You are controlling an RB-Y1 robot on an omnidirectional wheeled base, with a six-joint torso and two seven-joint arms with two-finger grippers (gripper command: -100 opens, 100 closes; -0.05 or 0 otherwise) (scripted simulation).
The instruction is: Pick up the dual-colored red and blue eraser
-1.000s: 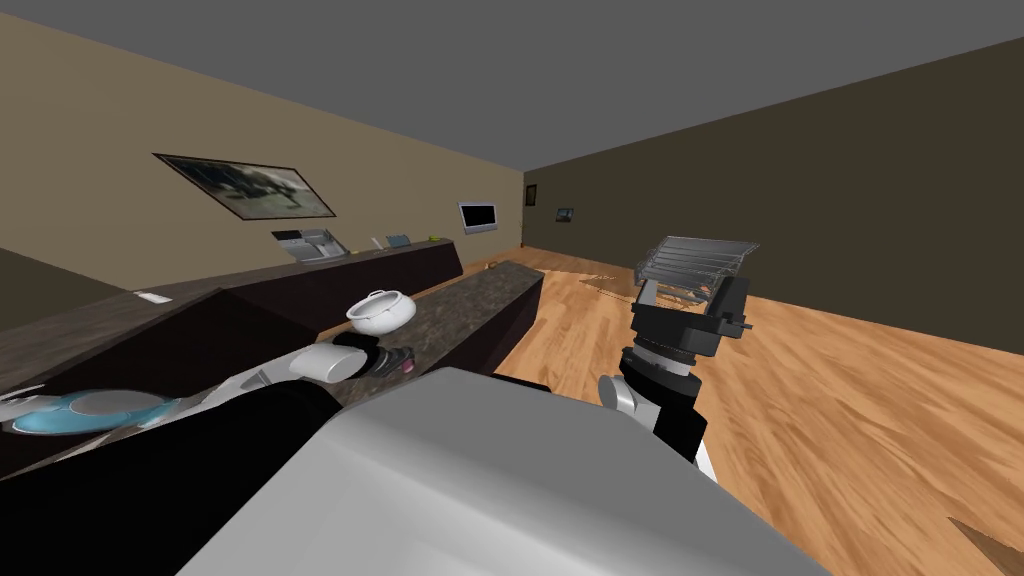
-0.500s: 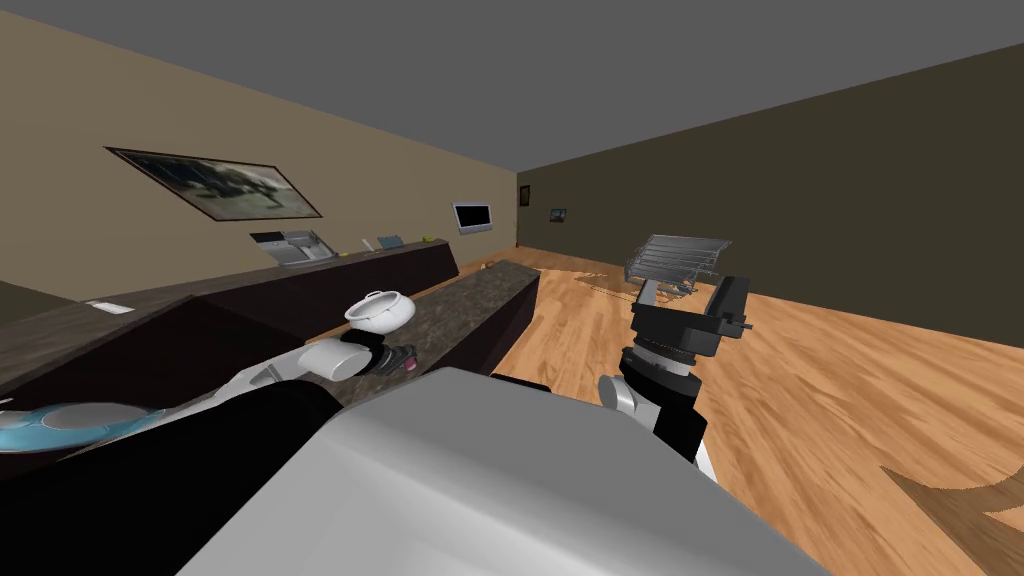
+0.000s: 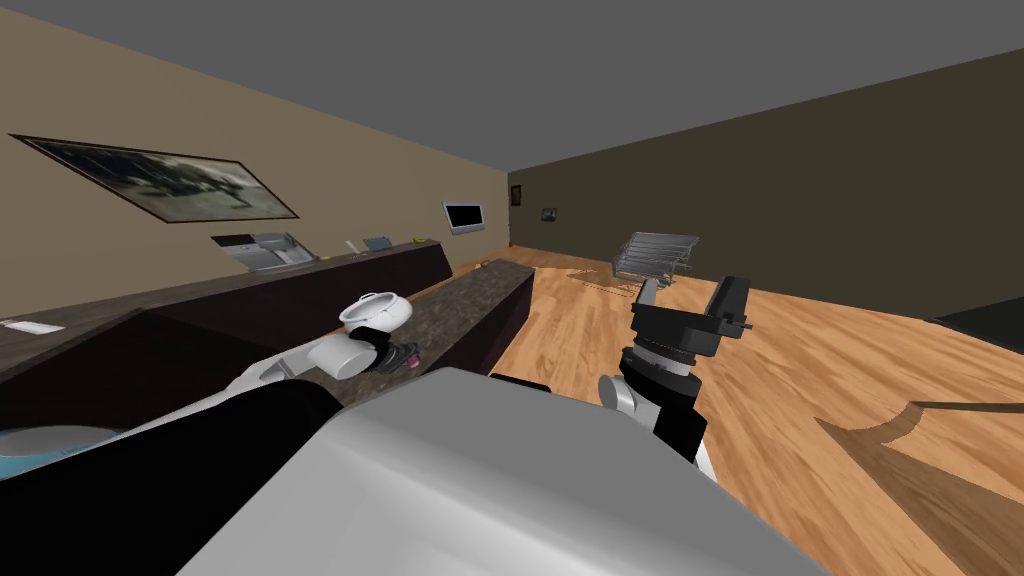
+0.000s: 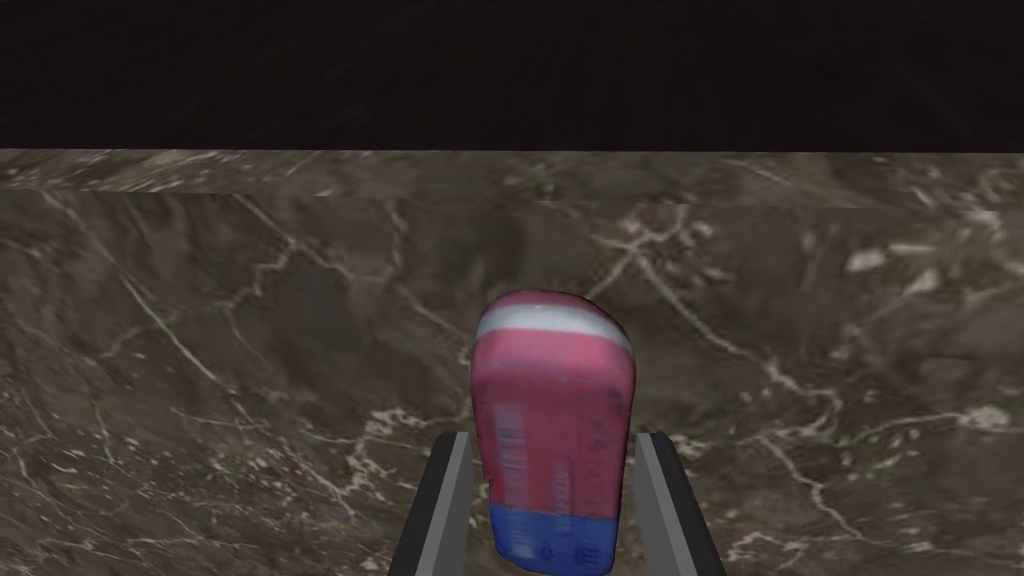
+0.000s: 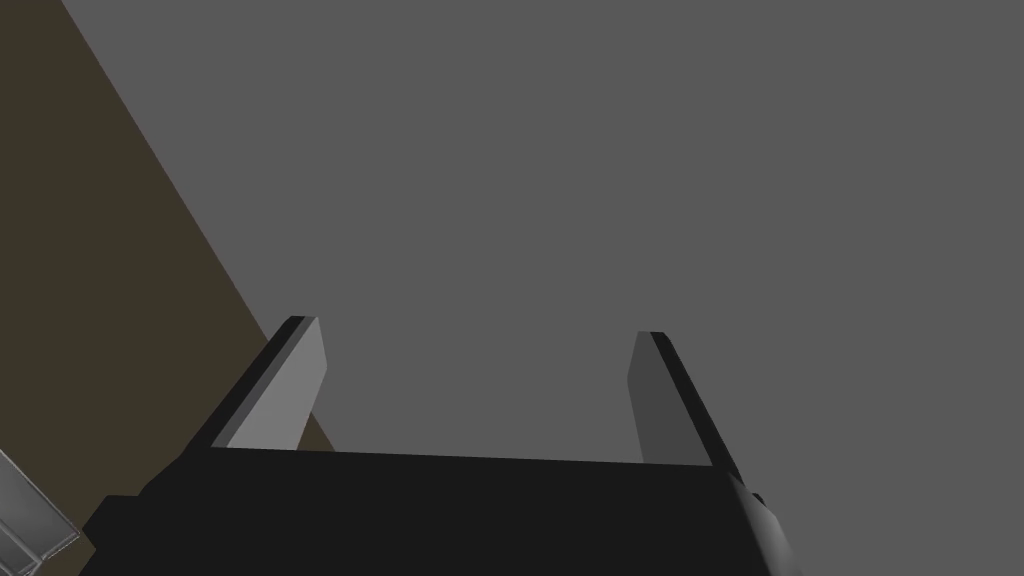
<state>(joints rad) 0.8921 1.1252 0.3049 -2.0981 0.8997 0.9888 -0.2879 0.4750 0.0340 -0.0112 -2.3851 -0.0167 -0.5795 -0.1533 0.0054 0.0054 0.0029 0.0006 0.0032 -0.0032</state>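
Viewpoint rightward since earlier; eraser (image 4: pixel 552 420), blue end cropped, in left jaws

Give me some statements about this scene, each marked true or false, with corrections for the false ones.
1. The rounded red and blue eraser sits between the fingers of the left gripper. True.
2. The right gripper's fingers are shut. False: they stand open, empty.
3. A white lidded pot stands on the dark brown marbled counter. True.
4. The eraser's blue end points away from the left gripper. False: it is nearest that gripper's body.
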